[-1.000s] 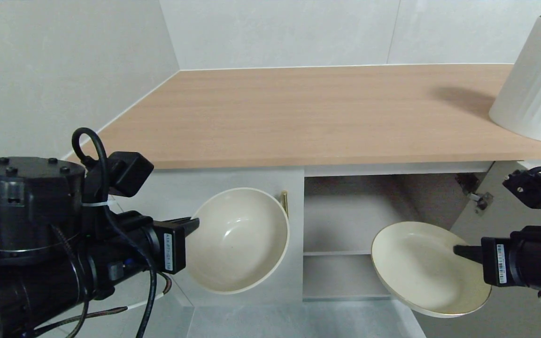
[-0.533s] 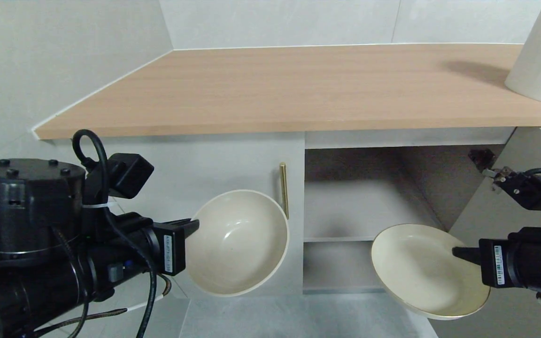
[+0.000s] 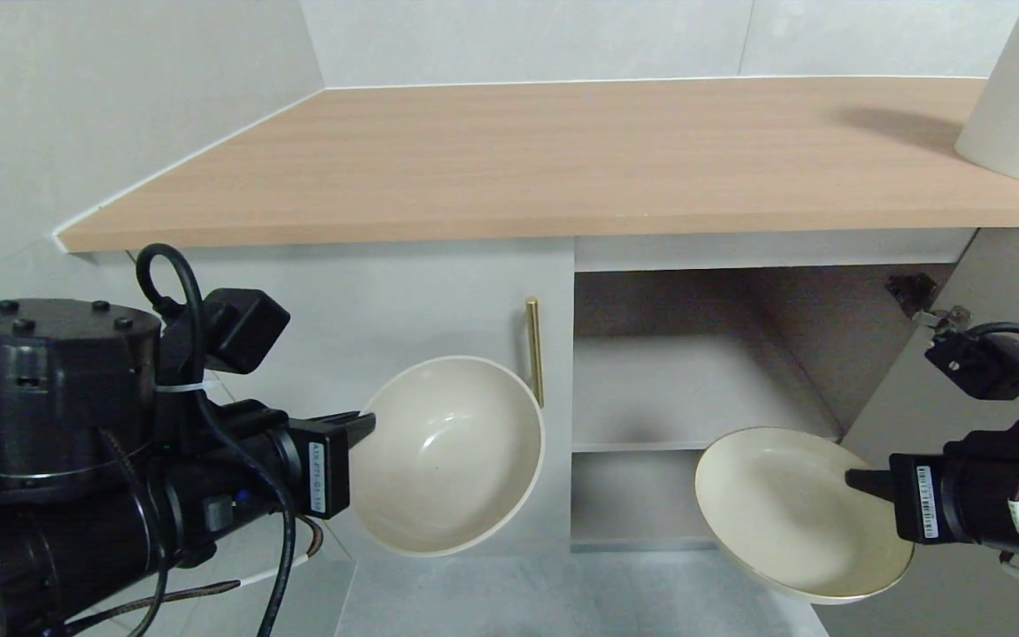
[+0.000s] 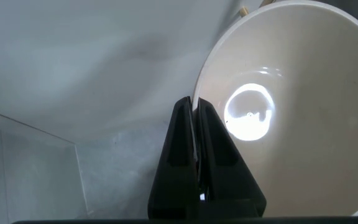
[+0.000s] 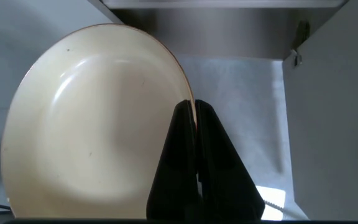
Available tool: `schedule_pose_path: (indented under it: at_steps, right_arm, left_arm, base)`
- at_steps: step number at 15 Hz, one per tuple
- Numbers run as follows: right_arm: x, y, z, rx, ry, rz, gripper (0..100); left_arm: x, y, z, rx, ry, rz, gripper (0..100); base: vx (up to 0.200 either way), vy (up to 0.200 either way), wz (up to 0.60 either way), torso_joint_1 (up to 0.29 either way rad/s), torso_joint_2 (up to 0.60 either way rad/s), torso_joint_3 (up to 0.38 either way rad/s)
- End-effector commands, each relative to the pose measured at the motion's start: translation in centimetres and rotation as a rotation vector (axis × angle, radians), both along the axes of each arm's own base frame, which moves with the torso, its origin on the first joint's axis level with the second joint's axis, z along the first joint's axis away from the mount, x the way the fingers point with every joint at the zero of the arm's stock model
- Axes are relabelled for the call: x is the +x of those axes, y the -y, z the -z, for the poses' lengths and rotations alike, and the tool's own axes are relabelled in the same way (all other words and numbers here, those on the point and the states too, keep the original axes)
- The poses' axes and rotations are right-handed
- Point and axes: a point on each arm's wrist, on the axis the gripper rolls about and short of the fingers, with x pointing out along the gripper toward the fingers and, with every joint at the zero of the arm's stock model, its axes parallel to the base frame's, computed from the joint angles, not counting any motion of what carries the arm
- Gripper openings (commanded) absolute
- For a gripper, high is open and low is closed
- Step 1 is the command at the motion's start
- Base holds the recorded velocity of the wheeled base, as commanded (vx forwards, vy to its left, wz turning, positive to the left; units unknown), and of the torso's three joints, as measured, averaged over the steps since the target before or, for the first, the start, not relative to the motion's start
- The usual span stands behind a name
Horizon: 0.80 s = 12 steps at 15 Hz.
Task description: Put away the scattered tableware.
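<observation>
Up close, left hand (image 4: 195, 104) pinches bowl (image 4: 291, 93) rim, right hand (image 5: 195, 107) plate (image 5: 92, 124).

1. The left arm (image 3: 120, 495) lies low, stretched level toward the middle. The left gripper (image 3: 364, 425) is pinched tight on the rim of the bowl (image 3: 448, 460).
2. The right arm (image 3: 987, 509) mirrors it. The right gripper (image 3: 859, 480) is clamped on the rim of the plate (image 3: 784, 522), its wrist seemingly rolled slightly.

My head camera sits lower now, so the counter (image 3: 563, 159) shows at a flatter angle and the open cabinet (image 3: 678, 372) shows more of its inside. My right pincer (image 3: 853, 479), clamped on the plate (image 3: 792, 518), is slightly further left.
</observation>
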Motion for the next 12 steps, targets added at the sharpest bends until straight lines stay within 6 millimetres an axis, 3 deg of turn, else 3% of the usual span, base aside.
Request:
schedule_pose_path:
  at_steps: [1,3,4,7,12]
  right_arm:
    - [1.0,-0.6,1.4,-0.045,-0.056,-0.010,0]
    - [3.0,-1.7,3.9,-0.092,-0.138,-0.011,0]
    - [5.2,-2.1,6.0,-0.098,-0.166,0.029,0]
    - [9.0,-1.2,9.7,-0.104,-0.218,0.127,0]
    - [15.1,-2.2,13.7,-0.065,-0.142,0.206,0]
  left_arm:
    - [0.0,0.0,0.0,0.001,-0.002,-0.001,0]
    - [0.1,0.1,0.1,0.002,-0.004,-0.001,0]
    - [0.1,0.1,0.1,0.002,-0.004,-0.001,0]
    - [0.1,0.0,0.1,0.001,-0.002,-0.001,0]
    - [0.0,0.0,0.0,-0.001,0.001,-0.002,0]
  base:
    - [0.000,0.000,0.00,0.000,0.00,0.000]
    - [0.000,0.000,0.00,0.000,0.00,0.000]
    - [0.000,0.000,0.00,0.000,0.00,0.000]
    - [0.000,0.000,0.00,0.000,0.00,0.000]
    - [0.000,0.000,0.00,0.000,0.00,0.000]
